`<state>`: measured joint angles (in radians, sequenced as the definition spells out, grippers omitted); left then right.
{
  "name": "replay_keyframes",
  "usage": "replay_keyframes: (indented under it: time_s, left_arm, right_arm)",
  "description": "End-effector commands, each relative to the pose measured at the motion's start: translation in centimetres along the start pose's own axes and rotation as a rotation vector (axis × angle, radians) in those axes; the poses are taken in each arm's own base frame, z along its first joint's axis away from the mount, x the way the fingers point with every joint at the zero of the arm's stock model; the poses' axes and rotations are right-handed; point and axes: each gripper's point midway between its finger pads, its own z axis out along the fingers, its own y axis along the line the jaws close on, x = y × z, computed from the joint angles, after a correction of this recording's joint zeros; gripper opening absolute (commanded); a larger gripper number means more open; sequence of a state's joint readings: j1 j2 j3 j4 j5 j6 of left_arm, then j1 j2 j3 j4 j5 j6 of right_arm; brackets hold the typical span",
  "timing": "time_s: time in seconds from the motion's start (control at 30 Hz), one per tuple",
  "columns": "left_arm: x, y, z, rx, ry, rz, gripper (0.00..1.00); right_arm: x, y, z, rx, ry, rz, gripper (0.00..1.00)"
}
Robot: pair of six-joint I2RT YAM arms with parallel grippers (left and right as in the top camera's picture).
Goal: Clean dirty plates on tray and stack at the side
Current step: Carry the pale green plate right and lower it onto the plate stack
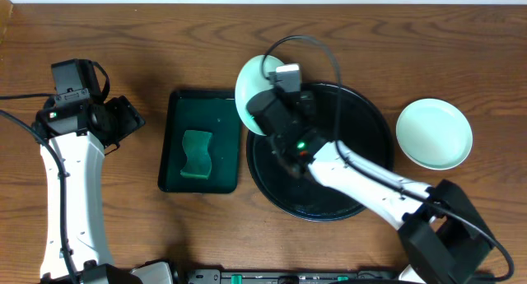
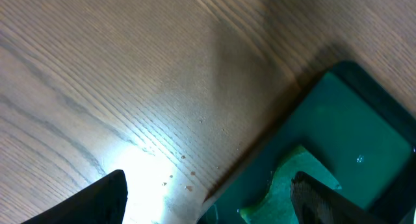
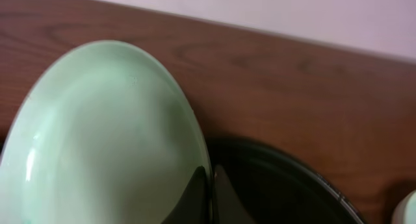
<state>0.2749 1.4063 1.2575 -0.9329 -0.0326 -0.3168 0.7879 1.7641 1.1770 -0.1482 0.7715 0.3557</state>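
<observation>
Overhead view: the right hand [image 3: 210, 191] is closed tight on the rim of a pale green plate [image 1: 252, 93], which is tilted up at the black tray's [image 1: 362, 119] upper-left edge.
A second plate [image 1: 434, 133] lies flat on the tabletop [image 1: 370, 20] just right of that tray. Left of the tray sits a green tray [image 1: 174, 136] holding a sponge [image 1: 197, 154]. Farther left, the left hand [image 1: 123, 121] hovers with its fingers spread wide, empty.

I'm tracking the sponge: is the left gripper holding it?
No, the sponge lies in the green tray, while the left gripper hangs open beside that tray.
</observation>
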Motion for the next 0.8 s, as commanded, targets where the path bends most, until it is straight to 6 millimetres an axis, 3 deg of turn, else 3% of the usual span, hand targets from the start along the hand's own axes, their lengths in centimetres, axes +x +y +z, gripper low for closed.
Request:
replay_keyframes:
  time_s: [0.0,0.2,0.37,0.47,0.6,0.77]
  left_arm:
    - [-0.5,0.1,-0.4,-0.004,-0.018,-0.007,0.81]
    - [-0.5,0.1,-0.4,-0.004,-0.018,-0.008,0.80]
    - [-0.5,0.1,-0.4,-0.004,-0.018,-0.007,0.80]
    - [-0.5,0.1,-0.4,-0.004,-0.018,-0.008,0.81]
    - [-0.5,0.1,-0.4,-0.004,-0.018,-0.008,0.80]
    - [-0.5,0.1,-0.4,-0.004,-0.018,-0.007,0.80]
  right_arm:
    - [-2.0,-2.2,-0.2,-0.093,0.048,0.219,0.01]
    - [-2.7,-8.5,0.0,-0.109,0.150,0.358,0.01]
    - [-2.0,-16.5,0.1,-0.017,0.223,0.460,0.01]
    - [-0.3,-22.1,0.2,0.101,0.280,0.519,0.01]
    - [3.5,-29.6,0.1,0.283,0.384,0.609,0.01]
    - [8.3,-36.5,-1.2,0.462,0.496,0.765,0.01]
